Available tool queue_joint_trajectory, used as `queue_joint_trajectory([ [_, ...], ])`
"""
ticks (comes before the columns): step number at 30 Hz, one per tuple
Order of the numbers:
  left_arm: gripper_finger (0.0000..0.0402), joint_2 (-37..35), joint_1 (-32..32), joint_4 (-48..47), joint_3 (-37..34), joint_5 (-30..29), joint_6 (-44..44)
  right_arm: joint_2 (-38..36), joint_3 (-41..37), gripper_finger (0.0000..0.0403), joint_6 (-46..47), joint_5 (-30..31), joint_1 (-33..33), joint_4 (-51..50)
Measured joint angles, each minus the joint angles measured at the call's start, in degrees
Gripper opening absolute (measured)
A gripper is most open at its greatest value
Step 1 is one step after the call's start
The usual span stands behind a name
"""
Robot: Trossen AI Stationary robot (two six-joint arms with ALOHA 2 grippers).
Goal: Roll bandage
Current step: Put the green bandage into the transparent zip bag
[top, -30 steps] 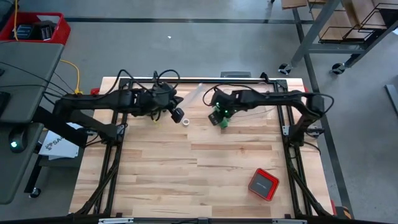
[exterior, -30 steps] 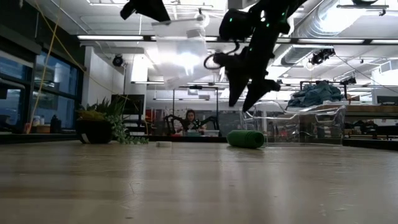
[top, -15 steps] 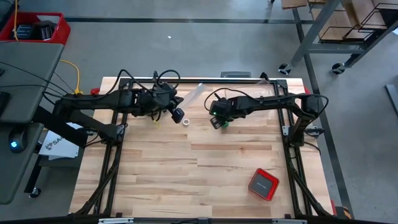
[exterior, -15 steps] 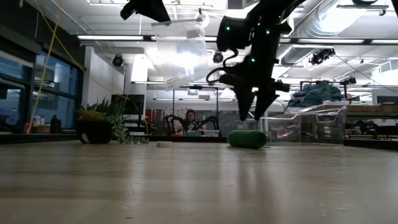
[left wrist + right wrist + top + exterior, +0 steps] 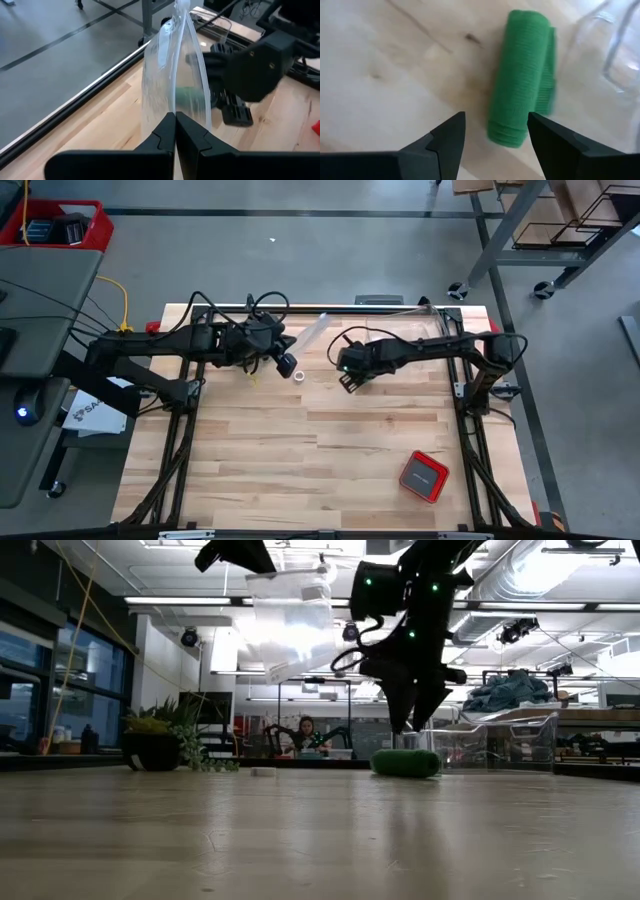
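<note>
Bandage point(image 5: 522, 75), rolled into a short green cylinder, lies on the table point(image 5: 300, 460) near its 12 o'clock edge, a bit twd 1 o'clock from centre. R gripper point(image 5: 495, 131) hangs directly over it, fingers half open, nothing held, roll apart from both tips. L gripper point(image 5: 175, 131) at approx 11 o'clock, fingers pinched tight on edge of a clear plastic bag point(image 5: 172, 75), lifted off the wood. Small white tape ring point(image 5: 299, 376) sits btwn the two grippers. Red case point(image 5: 423, 477) at 4 o'clock.

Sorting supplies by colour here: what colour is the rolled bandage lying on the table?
Bright green. The bandage shows best in the right wrist view.
</note>
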Motion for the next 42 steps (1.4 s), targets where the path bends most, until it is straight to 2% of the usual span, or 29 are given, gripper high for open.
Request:
queue_joint_trajectory([
  [5,0.0000,0.00,-0.02,2.56,0.00,0.07,0.78,0.00,0.00,0.0208,-4.16,0.15,3.15,6.59],
  [7,0.0000,0.00,-0.02,3.55,0.00,0.07,1.90,0.00,0.02,0.0208,-4.20,3.46,4.67,6.94],
  [8,0.0000,0.00,-0.02,4.05,0.00,0.09,2.08,-0.02,0.03,0.0208,-1.04,5.52,5.36,5.09],
  [11,0.0000,0.00,-0.04,4.38,0.02,0.08,1.46,-0.02,-0.24,0.0208,16.02,8.78,7.07,-3.47],
  [15,0.0000,0.00,-0.04,4.38,0.02,0.15,0.17,-0.07,-3.27,0.0208,22.63,14.21,9.35,-1.80],
  [19,0.0000,0.00,0.11,4.32,0.02,2.26,0.12,0.54,-6.73,0.0208,21.29,13.46,8.85,4.67],
  [24,0.0000,0.00,0.13,4.41,0.02,3.13,0.04,3.06,-7.67,0.0208,20.74,14.42,7.39,3.70],
  [33,0.0000,0.00,0.13,5.23,0.02,2.91,0.04,3.06,-7.65,0.0208,10.72,21.97,6.09,6.29],
  [42,0.0000,0.00,0.15,5.21,0.06,2.87,-0.94,5.03,-7.26,0.0208,8.48,15.96,0.54,6.72],
])
